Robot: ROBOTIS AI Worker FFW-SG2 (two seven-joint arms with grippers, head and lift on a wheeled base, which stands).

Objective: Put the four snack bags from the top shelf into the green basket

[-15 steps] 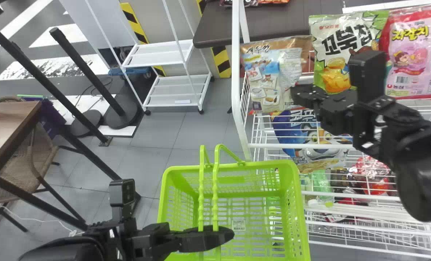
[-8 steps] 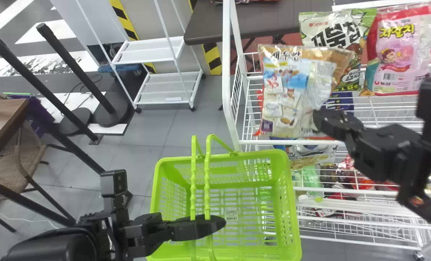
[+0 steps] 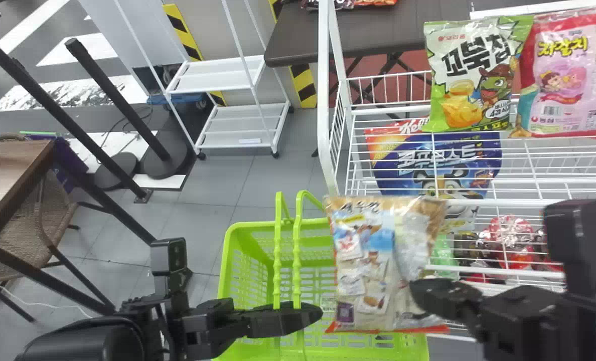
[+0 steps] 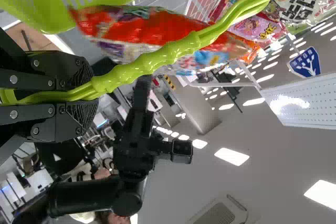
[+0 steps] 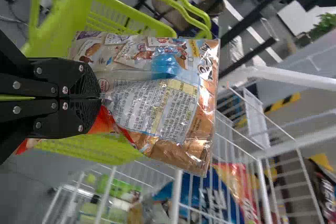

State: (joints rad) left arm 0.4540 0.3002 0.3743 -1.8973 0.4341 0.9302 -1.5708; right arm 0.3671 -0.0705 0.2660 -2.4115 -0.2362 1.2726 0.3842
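You're bringing the brown bag (image 3: 365,265) down from above the top shelf's (image 3: 508,202) near left corner to over the green basket's (image 3: 232,265) right edge. Your left gripper (image 4: 95,97) is clasping the handles (image 4: 173,52); your right gripper (image 5: 100,98) is pinching the bag. You should be easing it inside the rim, clear of the handles, before releasing. Beyond, the green bag (image 3: 471,75) and pink bag (image 3: 561,85) are waiting along the shelf's far edge.

Basket (image 3: 226,260) near, mid-scene; shelf rack (image 3: 508,202) to its right. One snack bag (image 3: 363,225) over basket's right part. Two bags (image 3: 466,85) side by side, rack's far side; another bag (image 3: 446,165) lower in rack. Cart (image 3: 217,82) far, left of rack. Table (image 3: 388,30) behind rack. Desk (image 3: 7,155) left.
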